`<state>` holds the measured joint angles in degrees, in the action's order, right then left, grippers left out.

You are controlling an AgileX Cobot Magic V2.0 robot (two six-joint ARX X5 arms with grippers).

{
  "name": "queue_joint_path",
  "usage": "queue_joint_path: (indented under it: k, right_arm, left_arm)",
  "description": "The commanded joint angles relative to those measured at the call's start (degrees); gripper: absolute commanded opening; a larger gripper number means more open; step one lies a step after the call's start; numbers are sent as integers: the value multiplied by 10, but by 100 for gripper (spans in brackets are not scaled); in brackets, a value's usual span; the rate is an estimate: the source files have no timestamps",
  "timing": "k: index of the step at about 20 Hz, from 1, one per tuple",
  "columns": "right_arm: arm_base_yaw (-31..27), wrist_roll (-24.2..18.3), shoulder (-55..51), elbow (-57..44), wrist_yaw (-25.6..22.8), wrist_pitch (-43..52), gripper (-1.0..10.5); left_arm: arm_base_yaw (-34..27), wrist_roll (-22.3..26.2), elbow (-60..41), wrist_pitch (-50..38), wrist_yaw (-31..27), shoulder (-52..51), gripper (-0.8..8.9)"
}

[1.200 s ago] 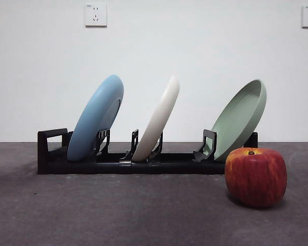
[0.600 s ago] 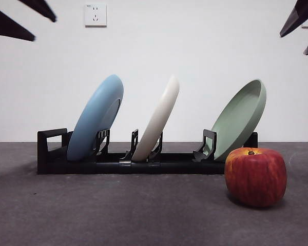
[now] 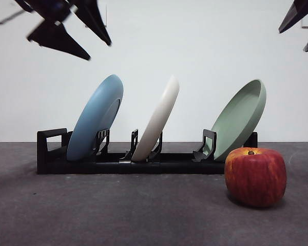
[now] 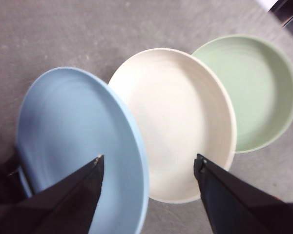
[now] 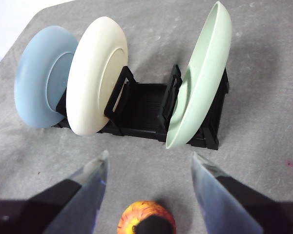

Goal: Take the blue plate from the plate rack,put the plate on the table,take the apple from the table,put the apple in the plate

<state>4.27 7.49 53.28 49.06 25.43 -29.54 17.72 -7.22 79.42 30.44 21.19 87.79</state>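
Left end effector [image 3: 74, 36]: above blue plate [image 3: 95, 118], jaws wide apart, nothing held. Plate stands tilted in end slot of plate rack [image 3: 51, 151], beside cream plate [image 3: 156, 118]; green plate [image 3: 238, 120] at far end. Plate prob. stiff, light, smooth-rimmed: grip upper rim. Apple [image 3: 255, 176] on desk [image 3: 118, 210], near green plate. Right end effector [image 5: 149, 168]: spread wide, empty, above apple.

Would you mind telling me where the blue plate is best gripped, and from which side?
Probably the raised top rim of the blue plate, approached from above. It stands tilted on edge in the plate rack, its lower part sitting in the slots, so only the upper rim is free. The left gripper, fingers open, hovers above it.
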Motion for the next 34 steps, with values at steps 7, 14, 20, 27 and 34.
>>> queue_joint_path:
  k: [7, 14, 20, 27, 34]
  right_arm:
    - [1, -5, 1, 2, 0, 3, 285]
    - [1, -5, 1, 2, 0, 3, 285]
    - [1, -5, 1, 2, 0, 3, 285]
    - [1, -5, 1, 2, 0, 3, 285]
    - [1, -5, 1, 2, 0, 4, 285]
  left_arm:
    - [17, 13, 24, 5, -31, 92, 311]
    - [22, 30, 24, -7, -25, 90, -8]
    - [23, 30, 87, 18, -14, 60, -8]
    - [67, 125, 279, 245, -17, 19, -8]
    - [170, 152, 280, 399, -121, -79, -8]
